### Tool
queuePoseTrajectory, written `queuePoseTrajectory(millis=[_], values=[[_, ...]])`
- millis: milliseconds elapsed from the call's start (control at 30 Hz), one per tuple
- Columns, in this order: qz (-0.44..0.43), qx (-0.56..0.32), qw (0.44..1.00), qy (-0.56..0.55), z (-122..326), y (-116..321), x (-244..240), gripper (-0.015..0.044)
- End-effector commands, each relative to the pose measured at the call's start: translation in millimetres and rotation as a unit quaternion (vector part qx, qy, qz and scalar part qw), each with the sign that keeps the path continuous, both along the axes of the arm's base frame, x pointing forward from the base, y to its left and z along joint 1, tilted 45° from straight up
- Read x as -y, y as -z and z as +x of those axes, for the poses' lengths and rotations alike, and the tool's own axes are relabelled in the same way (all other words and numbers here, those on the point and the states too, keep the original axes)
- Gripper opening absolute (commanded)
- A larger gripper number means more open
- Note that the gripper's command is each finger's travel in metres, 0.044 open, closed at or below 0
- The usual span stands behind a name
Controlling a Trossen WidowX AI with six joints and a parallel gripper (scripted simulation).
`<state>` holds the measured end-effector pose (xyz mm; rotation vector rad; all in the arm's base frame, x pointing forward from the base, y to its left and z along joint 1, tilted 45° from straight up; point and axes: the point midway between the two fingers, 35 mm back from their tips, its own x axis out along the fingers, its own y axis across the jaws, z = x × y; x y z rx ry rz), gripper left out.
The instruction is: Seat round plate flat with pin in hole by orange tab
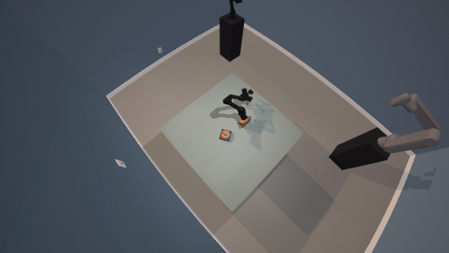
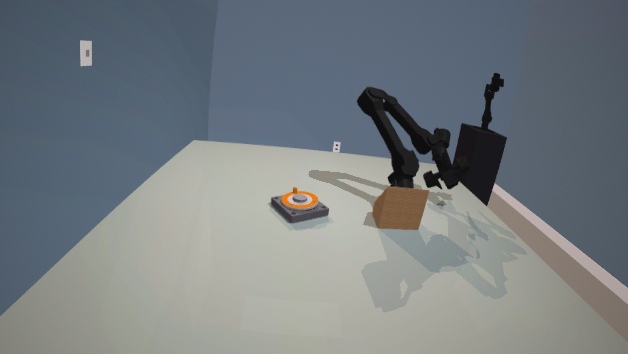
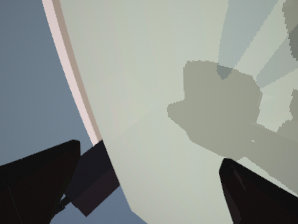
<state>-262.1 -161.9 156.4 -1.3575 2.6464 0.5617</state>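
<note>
The end effector (image 2: 440, 181) hangs low near the bench's (image 2: 200, 260) far right edge, its fingers spread wide with nothing between them. It faces away from the work: the round plate (image 2: 299, 199), with its orange tab (image 2: 295, 190) upright on the far side, sits on the grey base (image 2: 300, 211) toward the bench's middle, well apart, beyond the wooden block (image 2: 401, 208) under the arm's foot. The arm would have to swing back across that block to reach the plate.

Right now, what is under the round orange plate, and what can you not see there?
The orange plate lies on a dark grey square base, around a pale round post. Its orange tab stands up at the far edge. The small pin and its hole are covered or too small to see.
</note>
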Motion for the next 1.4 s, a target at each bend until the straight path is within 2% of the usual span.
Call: queuePoseTrajectory(millis=[0,133,333,467,600,767,833,1000,1100,1300,1367], values=[[-0.001,-0.006,1.0,0.003,-2,-4,-1,0.0374],[-0.001,-0.046,0.999,-0.006,-3,-25,3,0.0269],[0.027,-0.151,0.984,-0.093,22,-70,50,0.0111],[0.04,-0.239,0.956,-0.163,55,-110,87,0.0006],[0.047,-0.283,0.94,-0.183,74,-131,105,0.0],[0.046,-0.36,0.896,-0.258,132,-169,140,0.0],[0.044,-0.372,0.887,-0.27,141,-173,143,0.0],[0.031,-0.446,0.828,-0.339,207,-201,160,0.0],[0.028,-0.47,0.803,-0.365,230,-207,163,0.0],[0.03,-0.534,0.715,-0.45,312,-214,168,0.0],[0.029,-0.538,0.706,-0.46,321,-213,167,0.0]])
